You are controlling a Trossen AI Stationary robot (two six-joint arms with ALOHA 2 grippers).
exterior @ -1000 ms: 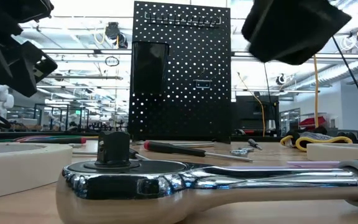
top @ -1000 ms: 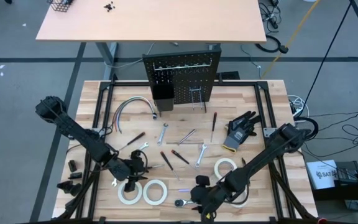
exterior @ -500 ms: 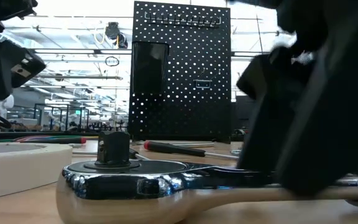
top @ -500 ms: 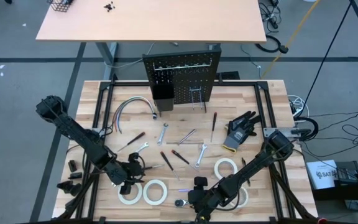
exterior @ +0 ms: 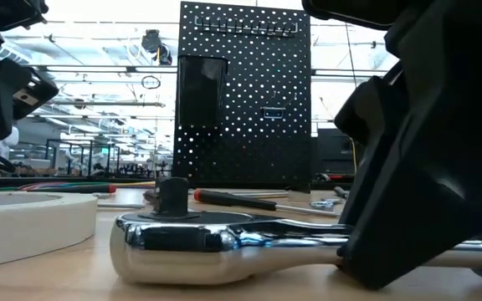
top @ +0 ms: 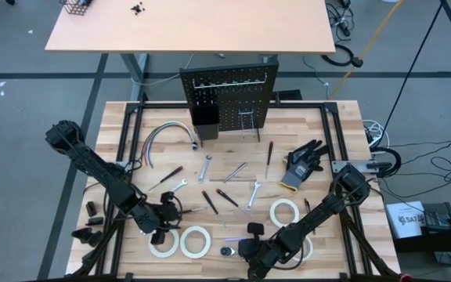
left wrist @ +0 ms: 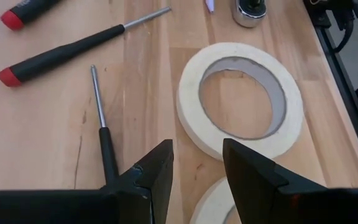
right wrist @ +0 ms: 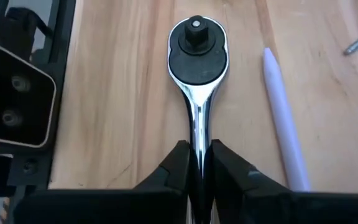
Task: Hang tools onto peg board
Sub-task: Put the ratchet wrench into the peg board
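While the ratchet point(right wrist: 196, 74) lay flat by the worktop's near edge, its shank was pinched by the right gripper point(right wrist: 195, 167), evidently for lifting toward the peg board point(top: 229, 98); the left gripper point(left wrist: 196, 163) was held spread above a tape roll point(left wrist: 240, 99).

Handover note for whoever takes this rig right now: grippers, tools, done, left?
Right gripper: shut on the ratchet shaft, ratchet flat on the table's front edge, not lifted.
Left gripper: open, empty, hovering over two tape rolls at front left.
Tools: wrenches, screwdrivers and two more tape rolls all lie on the table.
Peg board: upright at the back; I can make out no tool hanging on it.
Done: ratchet gripped.
Left: lift and hang the ratchet, then everything else.
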